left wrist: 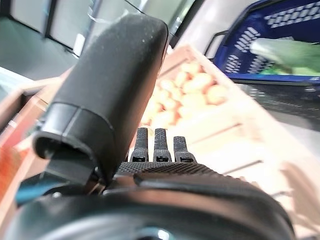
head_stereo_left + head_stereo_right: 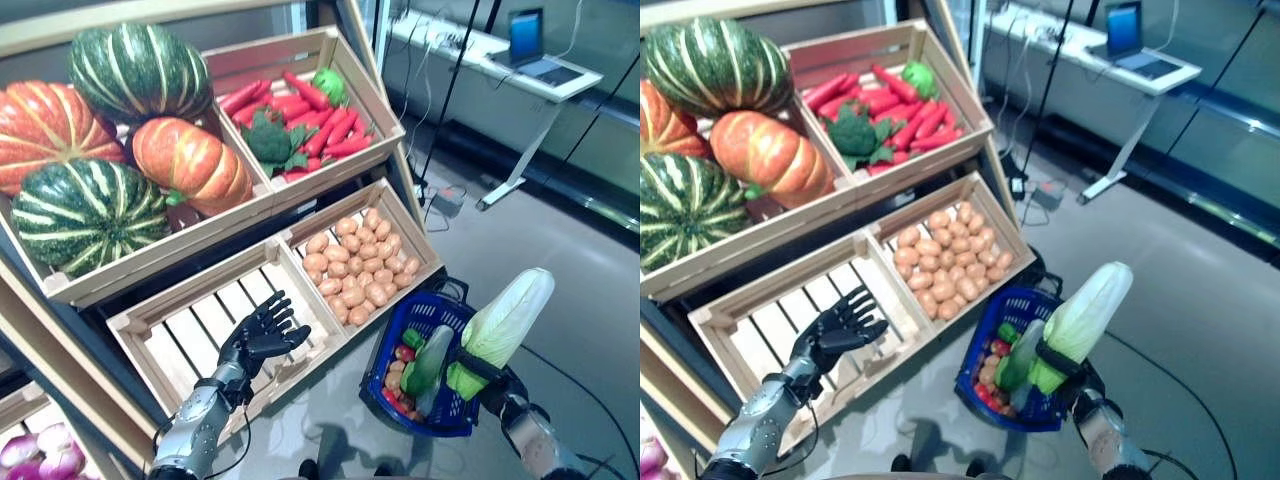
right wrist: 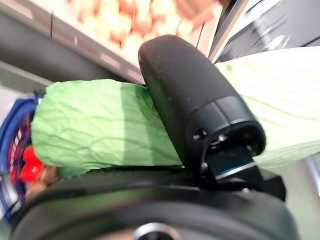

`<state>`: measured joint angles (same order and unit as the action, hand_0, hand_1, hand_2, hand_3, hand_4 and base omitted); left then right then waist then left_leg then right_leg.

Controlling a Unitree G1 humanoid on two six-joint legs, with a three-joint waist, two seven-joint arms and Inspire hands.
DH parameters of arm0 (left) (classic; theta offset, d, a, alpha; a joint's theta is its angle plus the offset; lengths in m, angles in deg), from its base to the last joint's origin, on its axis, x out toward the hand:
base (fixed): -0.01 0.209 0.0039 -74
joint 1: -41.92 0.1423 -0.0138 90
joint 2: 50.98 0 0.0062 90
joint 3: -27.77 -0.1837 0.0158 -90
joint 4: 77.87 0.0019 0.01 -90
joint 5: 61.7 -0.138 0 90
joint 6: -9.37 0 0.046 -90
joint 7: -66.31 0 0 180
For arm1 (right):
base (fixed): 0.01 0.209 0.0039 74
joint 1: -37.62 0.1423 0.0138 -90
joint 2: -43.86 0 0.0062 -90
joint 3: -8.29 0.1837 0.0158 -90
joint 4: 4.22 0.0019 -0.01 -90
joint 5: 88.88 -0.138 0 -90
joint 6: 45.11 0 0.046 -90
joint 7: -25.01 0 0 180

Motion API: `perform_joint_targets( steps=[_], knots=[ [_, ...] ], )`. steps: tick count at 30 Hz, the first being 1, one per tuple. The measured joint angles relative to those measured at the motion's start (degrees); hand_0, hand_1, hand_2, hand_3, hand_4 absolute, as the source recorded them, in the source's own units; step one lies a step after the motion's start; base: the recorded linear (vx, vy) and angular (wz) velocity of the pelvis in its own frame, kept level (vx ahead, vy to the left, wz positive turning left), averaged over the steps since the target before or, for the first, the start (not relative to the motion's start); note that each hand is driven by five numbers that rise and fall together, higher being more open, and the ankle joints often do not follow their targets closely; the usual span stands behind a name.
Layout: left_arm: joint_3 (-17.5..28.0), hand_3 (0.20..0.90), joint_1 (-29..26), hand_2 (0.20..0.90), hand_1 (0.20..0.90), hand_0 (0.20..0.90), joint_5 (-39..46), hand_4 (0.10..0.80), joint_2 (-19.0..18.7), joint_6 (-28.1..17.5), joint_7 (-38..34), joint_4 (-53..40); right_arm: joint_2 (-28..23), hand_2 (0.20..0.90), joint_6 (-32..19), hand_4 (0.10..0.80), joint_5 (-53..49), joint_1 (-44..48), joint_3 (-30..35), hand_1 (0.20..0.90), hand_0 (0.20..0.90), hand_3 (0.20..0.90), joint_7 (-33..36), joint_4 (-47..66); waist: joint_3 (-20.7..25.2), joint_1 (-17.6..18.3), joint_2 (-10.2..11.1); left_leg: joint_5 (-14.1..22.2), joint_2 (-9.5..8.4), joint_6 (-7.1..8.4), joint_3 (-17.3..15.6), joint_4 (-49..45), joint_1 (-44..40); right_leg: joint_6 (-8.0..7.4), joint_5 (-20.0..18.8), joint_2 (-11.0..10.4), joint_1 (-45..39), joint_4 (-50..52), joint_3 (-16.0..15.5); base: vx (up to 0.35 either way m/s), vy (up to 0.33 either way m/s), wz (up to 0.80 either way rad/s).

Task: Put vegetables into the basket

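Note:
My right hand [image 2: 487, 382] is shut on a long pale-green napa cabbage [image 2: 505, 320], which stands tilted over the right edge of the blue basket [image 2: 395, 345] on the floor. In the right wrist view the thumb [image 3: 195, 110] presses across the cabbage leaf [image 3: 95, 125]. The basket holds a green cucumber [image 2: 430, 360] and some red and orange vegetables. My left hand [image 2: 262, 335] hovers open, fingers spread, over the empty slatted crate [image 2: 200, 335] on the lower shelf.
A crate of potatoes [image 2: 355, 260] sits beside the empty one. Above are a crate of pumpkins [image 2: 110, 150] and a crate of red peppers and broccoli [image 2: 295, 115]. A desk with a laptop [image 2: 525, 40] stands at the back right.

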<state>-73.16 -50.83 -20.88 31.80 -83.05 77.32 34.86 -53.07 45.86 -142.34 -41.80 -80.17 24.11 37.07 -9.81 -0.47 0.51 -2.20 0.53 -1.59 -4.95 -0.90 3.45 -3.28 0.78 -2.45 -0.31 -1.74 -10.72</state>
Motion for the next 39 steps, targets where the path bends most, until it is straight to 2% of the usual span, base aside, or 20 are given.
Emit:
perform_joint_targets(
  steps=[4, 7, 10, 18, 27, 28, 30, 39],
  knots=[
    [-4.2, 0.900, -7.6, 0.900, 0.900, 0.900, 1.5, 0.800, -0.3, -2.9, -0.5, 0.1, -3.0, 0.300, -4.0, 0.400, -1.7, 14.1, -0.1, 0.300, 0.300, 0.300, 2.7, -3.1, -10.0, -1.1, -3.3, 1.7, 0.47, -0.34, -0.1, -10.0, 8.9, 0.96, 2.7, -0.6, 9.5, 11.7, -1.0, -0.224, -0.008, 0.06],
    [-4.3, 0.900, -11.5, 0.900, 0.900, 0.900, 3.5, 0.800, -0.9, -3.5, -1.5, -0.1, -4.1, 0.300, -5.4, 0.400, -2.2, 19.9, 0.0, 0.300, 0.300, 0.300, 2.8, -2.2, -15.9, -1.5, -3.2, 4.7, 0.25, -0.48, 0.2, -19.1, 15.8, 2.03, 8.7, -3.2, 18.2, 26.2, -1.1, -0.114, -0.001, 0.17],
    [-4.3, 0.900, -11.8, 0.900, 0.900, 0.900, 5.0, 0.800, -1.5, -4.7, -1.9, -0.2, -4.8, 0.300, -5.4, 0.400, -3.3, 21.0, 0.0, 0.300, 0.300, 0.300, 2.8, -2.1, -18.4, -2.0, -2.9, 7.7, -0.25, -0.49, 0.3, -27.7, 21.8, 2.55, 12.8, -5.1, 24.4, 36.1, -1.1, -0.088, 0.026, 0.19],
    [-3.7, 0.900, -11.1, 0.900, 0.900, 0.900, 8.6, 0.800, -2.5, -8.8, -2.7, -2.4, -8.7, 0.300, -4.8, 0.400, -3.3, 22.5, 0.1, 0.300, 0.300, 0.300, 2.8, -4.0, -20.2, -2.1, -3.6, 16.2, -0.50, -1.16, 0.2, -49.8, 37.3, 3.71, 22.3, -9.0, 39.0, 58.3, -0.6, -0.036, 0.014, 0.08],
    [-3.5, 0.900, -11.3, 0.900, 0.900, 0.900, 11.8, 0.800, -2.9, -13.2, -1.1, -6.9, -10.7, 0.300, -1.5, 0.400, -3.4, 25.0, 0.0, 0.300, 0.300, 0.300, 2.5, -4.0, -20.3, -2.4, -3.8, 19.7, 0.37, -0.48, 1.5, -62.6, 48.8, 5.57, 26.2, -9.5, 49.5, 70.4, -0.6, -0.006, -0.010, 0.01],
    [-3.9, 0.900, -11.3, 0.900, 0.900, 0.900, 11.8, 0.800, -2.9, -13.2, -0.6, -6.9, -10.7, 0.472, -1.2, 0.515, -3.4, 25.3, 0.0, 0.472, 0.472, 0.472, 2.5, -4.0, -20.3, -2.4, -3.8, 20.0, 0.48, -0.32, 1.6, -63.6, 49.5, 5.73, 26.6, -9.6, 50.2, 71.4, -0.6, 0.000, 0.000, 0.00],
    [-4.2, 0.900, -11.4, 0.900, 0.900, 0.900, 12.0, 0.800, -2.9, -13.6, -0.4, -6.9, -11.0, 0.900, -1.1, 0.800, -3.3, 25.7, 0.0, 0.900, 0.900, 0.900, 2.5, -4.2, -20.3, -2.4, -3.8, 20.4, 0.58, -0.02, 1.8, -65.4, 50.9, 6.11, 27.2, -9.6, 51.6, 73.2, -0.6, 0.000, 0.000, 0.00],
    [-3.8, 0.900, -11.8, 0.900, 0.900, 0.900, 13.0, 0.800, -3.1, -13.7, 0.1, -7.0, -12.7, 0.900, -0.7, 0.800, -3.3, 26.4, -0.1, 0.900, 0.900, 0.900, 2.5, -5.2, -20.3, -3.0, -3.8, 20.6, 0.69, -0.03, 2.6, -67.1, 52.1, 7.05, 27.9, -9.6, 52.6, 75.2, -1.1, 0.010, -0.005, 0.01]
  ],
)
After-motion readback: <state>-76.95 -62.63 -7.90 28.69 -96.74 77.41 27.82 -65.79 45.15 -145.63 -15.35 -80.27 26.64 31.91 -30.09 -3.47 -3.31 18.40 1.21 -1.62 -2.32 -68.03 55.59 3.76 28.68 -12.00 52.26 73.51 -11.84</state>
